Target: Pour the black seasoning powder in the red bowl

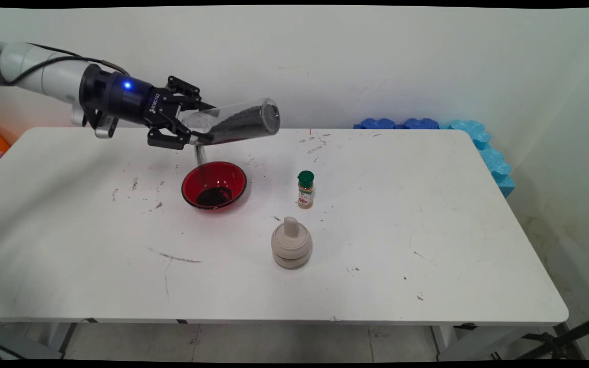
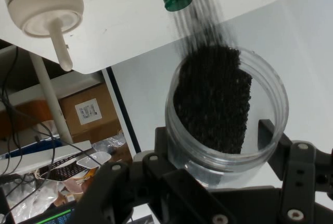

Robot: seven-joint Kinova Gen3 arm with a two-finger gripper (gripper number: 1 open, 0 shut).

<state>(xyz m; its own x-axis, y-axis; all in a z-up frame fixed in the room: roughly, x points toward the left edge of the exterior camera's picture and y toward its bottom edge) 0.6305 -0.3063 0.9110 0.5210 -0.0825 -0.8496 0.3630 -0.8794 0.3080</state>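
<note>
Gripper (image 1: pixel 195 122) is clamping a clear jar (image 1: pixel 238 122) tilted over the white table (image 1: pixel 427 230); black grains (image 2: pixel 213 99) are streaming from the jar into a red bowl (image 1: pixel 214 185); right of the bowl are sitting a beige grinder (image 1: pixel 291 244) and a green-capped bottle (image 1: pixel 305 189).

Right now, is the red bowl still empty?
No: the red bowl already holds a dark pile of granules, with a thin stream falling from the tilted clear jar held in the gripper.
</note>
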